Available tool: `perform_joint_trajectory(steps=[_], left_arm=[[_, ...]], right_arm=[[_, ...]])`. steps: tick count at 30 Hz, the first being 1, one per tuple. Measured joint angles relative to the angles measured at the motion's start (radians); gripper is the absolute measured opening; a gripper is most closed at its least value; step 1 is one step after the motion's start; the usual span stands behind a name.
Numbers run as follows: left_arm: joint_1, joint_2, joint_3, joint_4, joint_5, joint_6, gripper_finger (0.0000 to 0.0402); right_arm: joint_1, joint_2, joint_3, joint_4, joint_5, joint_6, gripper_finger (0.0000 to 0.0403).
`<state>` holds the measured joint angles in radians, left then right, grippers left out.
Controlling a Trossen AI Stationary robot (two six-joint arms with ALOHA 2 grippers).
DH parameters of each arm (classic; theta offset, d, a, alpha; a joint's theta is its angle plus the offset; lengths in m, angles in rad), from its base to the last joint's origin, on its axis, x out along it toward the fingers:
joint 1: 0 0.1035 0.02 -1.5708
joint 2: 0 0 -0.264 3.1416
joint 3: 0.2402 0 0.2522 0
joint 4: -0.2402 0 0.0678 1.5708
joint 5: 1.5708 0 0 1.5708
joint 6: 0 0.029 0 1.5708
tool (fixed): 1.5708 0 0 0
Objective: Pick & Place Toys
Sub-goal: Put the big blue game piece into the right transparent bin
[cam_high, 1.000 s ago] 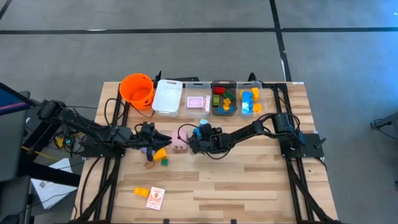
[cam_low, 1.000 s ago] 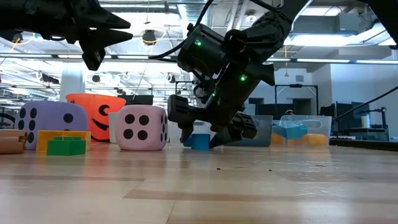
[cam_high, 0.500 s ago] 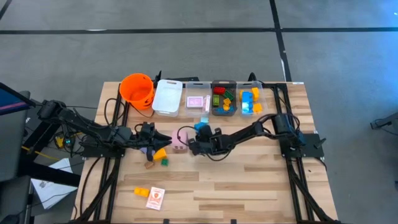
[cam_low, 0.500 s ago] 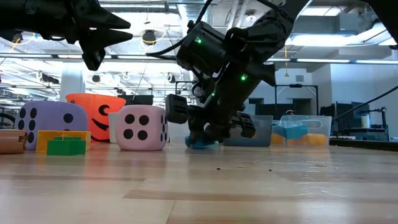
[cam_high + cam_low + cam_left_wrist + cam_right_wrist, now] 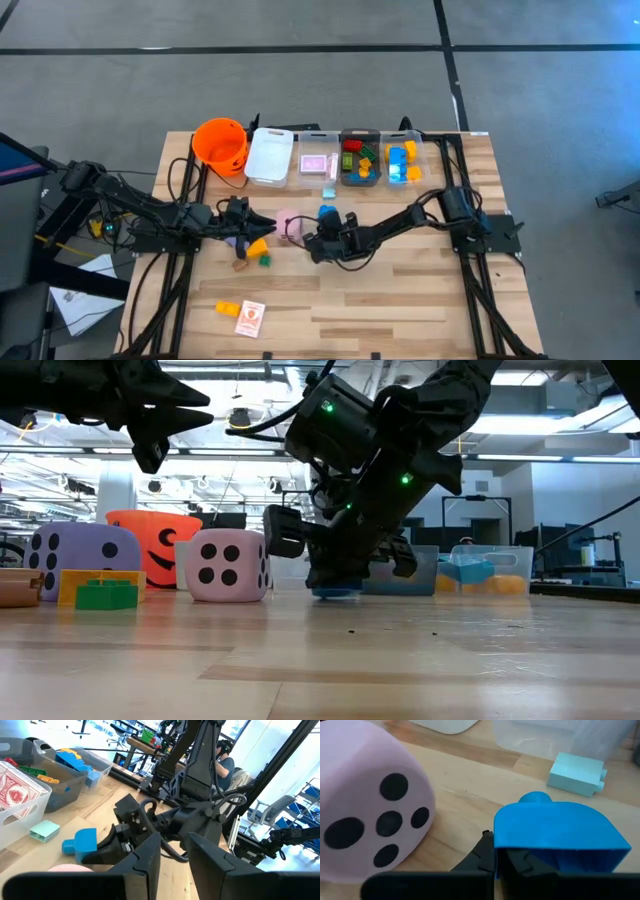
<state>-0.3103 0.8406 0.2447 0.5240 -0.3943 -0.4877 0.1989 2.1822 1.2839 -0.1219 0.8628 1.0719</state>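
A blue brick (image 5: 327,212) lies on the table near its middle, just right of a pink dotted die (image 5: 287,220). My right gripper (image 5: 324,226) reaches in from the right and slants down toward the far side, shut at the brick (image 5: 555,832). In the low view the brick (image 5: 335,591) rests under the fingers. My left gripper (image 5: 264,222) hovers level, left of the pink die. It is open, with a small gap and nothing between its fingers (image 5: 175,862). A purple die (image 5: 75,558), a yellow brick (image 5: 98,582) and a green brick (image 5: 106,596) sit below it. My right gripper holds the blue brick by its near lower edge (image 5: 506,847), at one corner. The fingers slant down from the near right side. The brick itself hides how much lies between them. The brick's underside (image 5: 335,595) rests on the table.
Along the far edge stand an orange bucket (image 5: 221,143), a white bin (image 5: 269,156) and clear bins (image 5: 360,160) holding bricks and cards. A pale teal brick (image 5: 577,772) lies before the bins. An orange brick (image 5: 228,309) and a card (image 5: 250,317) lie near the front left.
My right gripper has shut at the blue brick and swung a little toward the table's near edge, rolling slightly. The brick has slid a short way along the table with it.
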Motion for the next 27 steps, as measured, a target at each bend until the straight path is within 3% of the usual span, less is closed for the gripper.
perform_joint_trajectory(steps=[8,16,21,27], left_arm=[[0.0,0.0,0.0,0.0,0.0,0.0,0.009],[0.0,0.0,0.0,-0.001,0.0,0.0,0.009],[0.0,0.0,0.0,-0.007,0.043,-0.003,0.009],[0.0,0.0,0.0,-0.008,0.108,-0.025,0.009]], right_arm=[[0.032,-0.086,0.0,-0.009,0.05,-0.093,0.0003],[0.037,-0.306,0.002,-0.076,0.08,-0.298,0.0002],[0.02,-0.47,0.002,-0.375,0.106,-0.252,0.0002],[-0.066,-0.616,0.002,-0.947,0.152,0.05,0.0001]])
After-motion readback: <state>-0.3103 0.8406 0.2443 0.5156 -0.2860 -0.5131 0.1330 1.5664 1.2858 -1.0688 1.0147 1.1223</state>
